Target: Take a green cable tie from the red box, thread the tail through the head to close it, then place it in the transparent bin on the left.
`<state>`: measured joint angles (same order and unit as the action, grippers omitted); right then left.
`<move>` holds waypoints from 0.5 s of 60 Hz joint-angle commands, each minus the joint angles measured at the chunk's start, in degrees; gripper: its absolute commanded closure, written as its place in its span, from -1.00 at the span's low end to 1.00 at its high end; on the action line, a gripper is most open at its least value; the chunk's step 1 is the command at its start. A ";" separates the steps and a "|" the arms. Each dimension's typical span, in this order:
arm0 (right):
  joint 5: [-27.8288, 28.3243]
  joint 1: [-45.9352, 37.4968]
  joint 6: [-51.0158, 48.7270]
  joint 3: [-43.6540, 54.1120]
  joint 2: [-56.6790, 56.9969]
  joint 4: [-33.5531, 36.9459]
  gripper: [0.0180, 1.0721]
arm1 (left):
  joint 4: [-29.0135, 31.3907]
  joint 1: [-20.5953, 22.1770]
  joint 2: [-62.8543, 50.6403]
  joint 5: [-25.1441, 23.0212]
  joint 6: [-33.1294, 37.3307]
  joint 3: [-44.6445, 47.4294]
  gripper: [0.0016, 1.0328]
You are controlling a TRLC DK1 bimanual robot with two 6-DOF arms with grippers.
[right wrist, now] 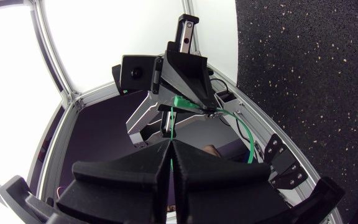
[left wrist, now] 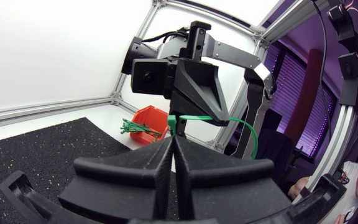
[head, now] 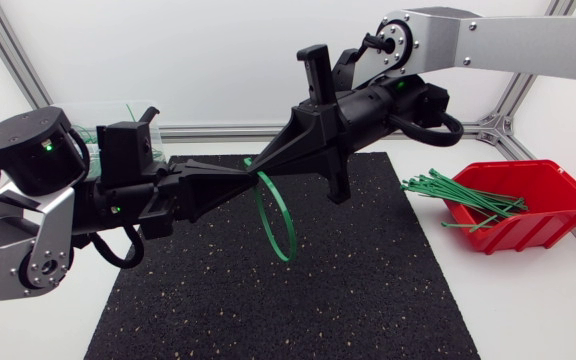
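The green cable tie (head: 278,215) hangs as a loop above the middle of the black mat (head: 368,300), with both arms meeting at its top. The left end effector (head: 233,175) comes in from the left, fingers pressed together on the tie. The right end effector (head: 268,158) reaches down from the far right and also grips it, the green strap running between its closed fingers in the right wrist view.

The threading step looks to be in hand or just finished. The loop appears closed, though the head and tail are hidden between the fingertips, so I cannot confirm the tail is through.

More ties lie in the red box (head: 528,215) on the right of the tabletop (head: 538,320). The transparent bin (head: 118,112) sits at the far left, behind the left arm.

Next, the right end effector likely needs to let go, so the left can carry the loop back to the bin.
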<state>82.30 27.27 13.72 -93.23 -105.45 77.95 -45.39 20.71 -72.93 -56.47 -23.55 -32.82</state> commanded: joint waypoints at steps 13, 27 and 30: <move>0.40 0.42 0.08 1.65 0.24 -0.52 0.89 | -1.11 -1.29 0.24 0.04 -0.36 -0.14 0.93; 0.40 0.42 0.08 1.21 -0.28 -0.61 0.89 | -1.11 -0.58 0.42 0.04 -0.36 0.04 0.93; 0.40 0.51 0.08 1.12 -0.37 -0.61 0.89 | -1.11 -0.49 0.42 0.04 -0.36 0.12 0.93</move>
<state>82.30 27.31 13.72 -92.58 -105.45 77.56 -45.39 19.68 -72.90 -56.47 -23.57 -32.82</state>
